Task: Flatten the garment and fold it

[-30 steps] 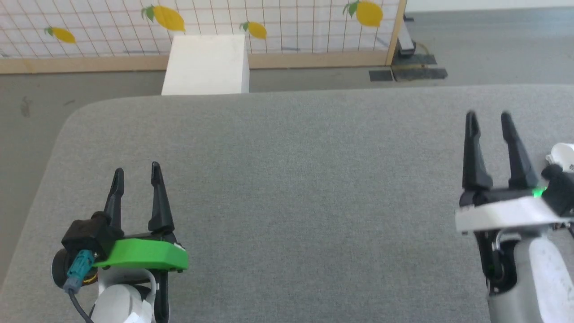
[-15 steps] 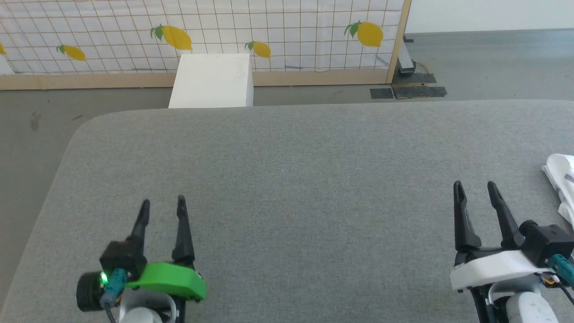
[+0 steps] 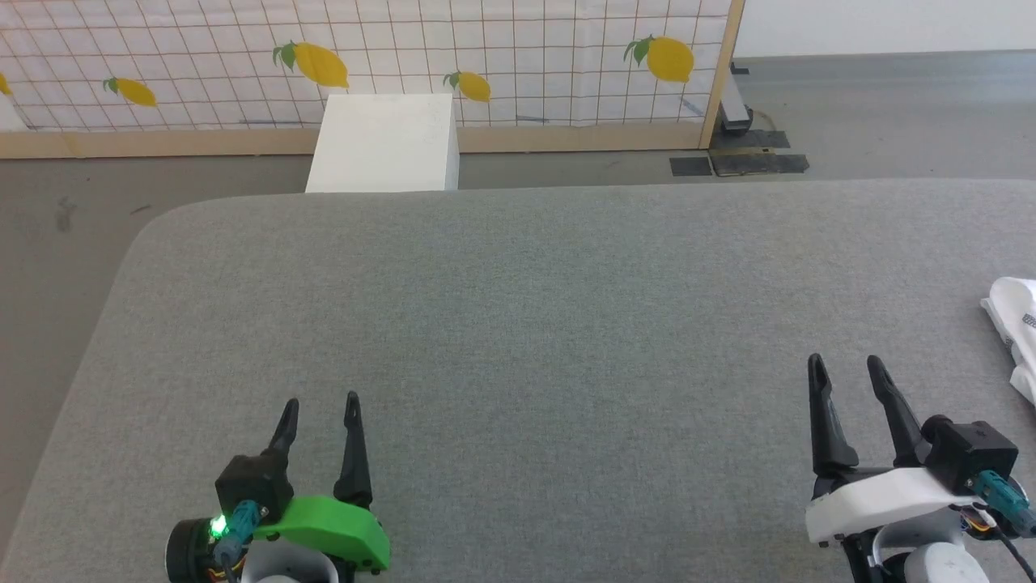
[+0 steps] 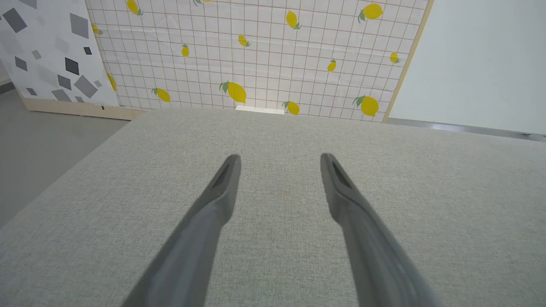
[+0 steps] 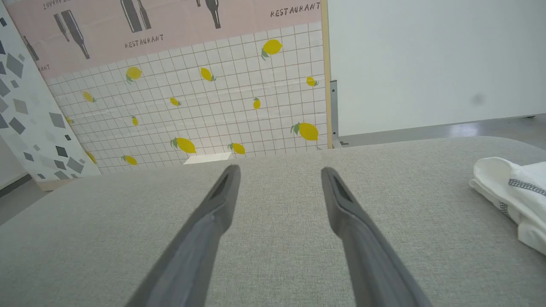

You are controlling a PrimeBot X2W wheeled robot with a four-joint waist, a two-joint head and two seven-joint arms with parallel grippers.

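You face a grey padded table [image 3: 518,324]. Beyond its far edge stands a white box [image 3: 384,142]; you cannot see inside it. The garment [image 3: 1016,324] lies folded at the table's right edge, let go, near the right gripper [image 3: 844,359]. It and the left gripper [image 3: 321,400], fingers apart and empty, have drawn back toward the robot over the last second. Flattening and folding are done.

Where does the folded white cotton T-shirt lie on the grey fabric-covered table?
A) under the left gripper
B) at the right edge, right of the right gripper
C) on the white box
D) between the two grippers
B: the white T-shirt lies at the grey table's right edge, beyond the open right gripper.
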